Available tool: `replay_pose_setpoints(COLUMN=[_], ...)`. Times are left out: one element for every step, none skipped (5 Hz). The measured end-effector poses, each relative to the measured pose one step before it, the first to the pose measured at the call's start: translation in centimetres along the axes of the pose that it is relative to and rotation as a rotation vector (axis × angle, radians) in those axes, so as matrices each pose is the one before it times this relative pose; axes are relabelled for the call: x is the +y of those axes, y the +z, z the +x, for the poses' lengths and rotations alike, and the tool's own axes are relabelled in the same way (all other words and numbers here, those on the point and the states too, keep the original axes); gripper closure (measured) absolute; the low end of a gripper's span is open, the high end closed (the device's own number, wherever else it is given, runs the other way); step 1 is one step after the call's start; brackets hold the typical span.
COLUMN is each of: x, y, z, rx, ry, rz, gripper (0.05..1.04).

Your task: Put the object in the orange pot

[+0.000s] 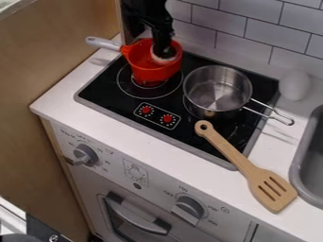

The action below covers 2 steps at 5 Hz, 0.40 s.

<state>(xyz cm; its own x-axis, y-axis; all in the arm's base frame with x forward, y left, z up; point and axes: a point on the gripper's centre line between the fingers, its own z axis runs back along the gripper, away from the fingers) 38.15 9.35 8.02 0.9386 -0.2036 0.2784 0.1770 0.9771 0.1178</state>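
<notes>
Black gripper (164,50) lowered into the orange pot (148,72).
How far it is open, and whether it grips the pale object (165,60) at its tip inside the orange pot, I cannot tell; right of that pot sit a steel saucepan (205,101) and, nearer, a wooden spatula (234,157).

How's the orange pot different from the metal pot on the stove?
The orange pot has a pale handle pointing upper left; the metal pot has a wire handle pointing lower right. The end effector hangs into the orange pot, not the metal pot. Both are on the black stovetop.
</notes>
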Motion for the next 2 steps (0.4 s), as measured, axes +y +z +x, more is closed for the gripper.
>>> replay_pose_setpoints(x=[-0.289, -0.486], y=[0.001, 0.123], z=[-0.216, -0.37], rx=[0.0193, 0.0384], ry=[0.0084, 0.0152], rz=[-0.0061, -0.0041], gripper=[0.084, 0.084])
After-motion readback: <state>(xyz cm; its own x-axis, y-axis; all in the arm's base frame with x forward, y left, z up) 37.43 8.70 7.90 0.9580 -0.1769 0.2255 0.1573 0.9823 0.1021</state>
